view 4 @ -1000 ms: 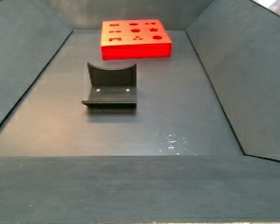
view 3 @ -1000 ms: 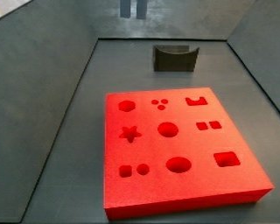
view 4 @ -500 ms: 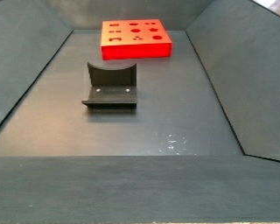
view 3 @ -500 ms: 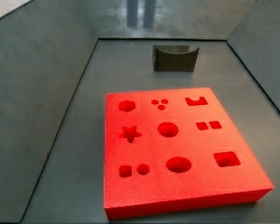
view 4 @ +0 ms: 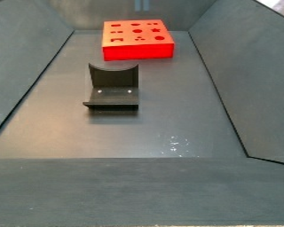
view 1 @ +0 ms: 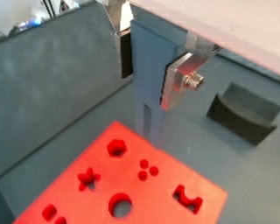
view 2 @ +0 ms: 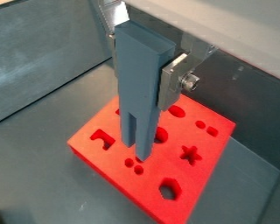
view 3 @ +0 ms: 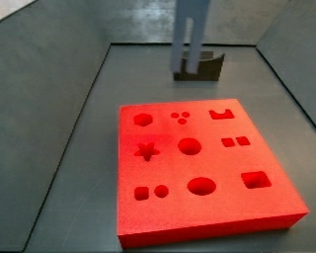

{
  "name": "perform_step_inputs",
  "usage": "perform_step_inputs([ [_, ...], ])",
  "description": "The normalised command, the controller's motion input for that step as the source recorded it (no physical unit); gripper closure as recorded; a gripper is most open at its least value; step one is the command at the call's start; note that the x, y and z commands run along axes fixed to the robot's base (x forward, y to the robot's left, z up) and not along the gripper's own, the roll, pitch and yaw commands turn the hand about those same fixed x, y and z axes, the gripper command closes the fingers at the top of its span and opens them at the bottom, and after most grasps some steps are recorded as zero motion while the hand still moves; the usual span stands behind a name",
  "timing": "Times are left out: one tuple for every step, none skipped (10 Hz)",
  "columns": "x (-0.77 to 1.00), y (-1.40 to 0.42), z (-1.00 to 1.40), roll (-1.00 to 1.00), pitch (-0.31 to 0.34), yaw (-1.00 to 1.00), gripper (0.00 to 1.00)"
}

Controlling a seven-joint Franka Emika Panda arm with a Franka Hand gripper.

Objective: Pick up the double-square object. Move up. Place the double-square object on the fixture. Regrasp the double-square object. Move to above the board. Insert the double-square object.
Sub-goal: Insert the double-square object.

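My gripper [view 1: 149, 66] is shut on the double-square object [view 1: 149, 87], a long blue-grey bar that hangs upright with its split lower end down. Silver fingers [view 2: 170, 80] clamp its upper part in both wrist views. The bar [view 2: 140, 96] hangs above the red-orange board [view 2: 108, 157], over the holes near one edge. In a side view the bar [view 3: 190, 35] comes down from the top edge, in front of the dark fixture [view 3: 203, 67] and beyond the board [view 3: 168, 168]. The gripper itself is out of both side views.
The fixture [view 4: 111, 89] stands on the grey floor between the board [view 4: 138, 51] and the near end of the bin. Sloping grey walls [view 3: 42, 89] enclose the floor on both sides. The fixture also shows beside the bar in a wrist view [view 1: 248, 109].
The bar has come down into a side view from the top edge, where only a small part showed before. Board and fixture have not moved.
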Motion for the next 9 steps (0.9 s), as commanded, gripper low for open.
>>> perform_step_inputs([
  [1.00,-0.26,-0.33,0.00,0.000,0.03,1.00],
  [1.00,-0.38,-0.20,0.00,0.000,0.07,1.00],
  [0.92,-0.46,-0.18,0.00,0.037,0.14,1.00],
  [0.80,-0.49,-0.14,0.00,0.079,0.19,1.00],
  [0.77,-0.45,-0.16,0.00,0.094,0.25,1.00],
  [0.75,-0.37,-0.21,0.00,0.121,0.31,1.00],
  [0.72,-0.22,-0.28,-0.02,0.143,0.48,1.00],
  [0.82,-0.18,-0.27,0.00,0.110,0.41,1.00],
  [1.00,-0.11,-0.25,0.10,0.183,0.06,1.00],
])
